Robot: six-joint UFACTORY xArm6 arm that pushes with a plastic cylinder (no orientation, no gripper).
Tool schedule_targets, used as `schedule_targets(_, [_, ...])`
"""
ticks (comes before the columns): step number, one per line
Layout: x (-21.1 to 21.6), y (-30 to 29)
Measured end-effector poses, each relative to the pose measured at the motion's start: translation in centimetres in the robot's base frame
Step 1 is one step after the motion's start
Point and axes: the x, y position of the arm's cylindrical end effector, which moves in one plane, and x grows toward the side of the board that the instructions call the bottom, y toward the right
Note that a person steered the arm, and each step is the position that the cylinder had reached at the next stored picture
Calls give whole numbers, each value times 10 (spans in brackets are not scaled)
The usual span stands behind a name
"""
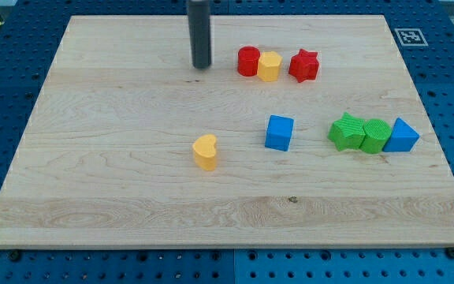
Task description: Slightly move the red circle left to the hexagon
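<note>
The red circle [248, 61] stands near the view's top centre, touching the left side of the yellow hexagon [269, 67]. A red star [304, 65] sits just right of the hexagon, with a small gap. My tip [202, 65] rests on the board to the left of the red circle, about a block's width away from it and not touching it. The dark rod rises straight up from the tip out of the view's top.
A yellow heart [206, 151] lies at the board's centre, a blue cube [279, 132] to its right. At the right, a green star [346, 131], a green cylinder-like block [375, 136] and a blue triangle [401, 136] sit in a touching row. The wooden board [93, 181] lies on a blue pegboard table.
</note>
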Motion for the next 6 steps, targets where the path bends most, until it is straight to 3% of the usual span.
schedule_targets(1, [-51, 18])
schedule_targets(2, [-63, 76])
schedule_targets(3, [-14, 84])
schedule_targets(6, [8, 84])
